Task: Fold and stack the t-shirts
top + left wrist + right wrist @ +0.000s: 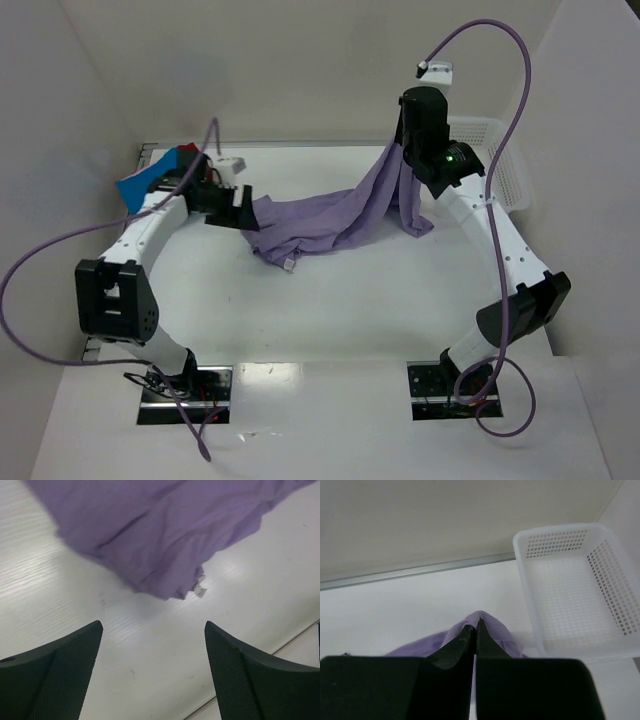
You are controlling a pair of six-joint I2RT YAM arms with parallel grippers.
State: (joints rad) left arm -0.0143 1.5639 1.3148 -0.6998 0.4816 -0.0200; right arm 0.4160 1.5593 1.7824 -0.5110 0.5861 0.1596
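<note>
Lavender t-shirt (pixel 320 222) lies partly on the white surface (pixel 330 310) and partly in the air. Its long axis runs left to right across the overhead view: the crumpled left end rests near the middle-left of the surface, and the right end is drawn up to a narrow peak toward the far right. A small white tag (pixel 200 587) sticks out of the near edge of the heap (it shows in the overhead view too, as a pale speck on the cloth's edge). The right end effector (pixel 476 625) is raised above the surface with its fingers pressed together on a fold of the lavender cloth, which bulges out just past the tips. From that pinch the fabric hangs in a loose drape, and one flap dangles beside the arm. The left end effector (pixel 152 626) sits low at the left end of the shirt with its two fingers spread wide and only bare surface between them. The cloth's edge lies just beyond the fingertips, apart from them. At the far left corner lies a folded blue shirt (pixel 140 182) with a red shirt (pixel 186 153) at its far side; whether the red one rests on it I cannot tell. A white mesh basket (pixel 560 529) stands at the far right, beside the raised arm.
</note>
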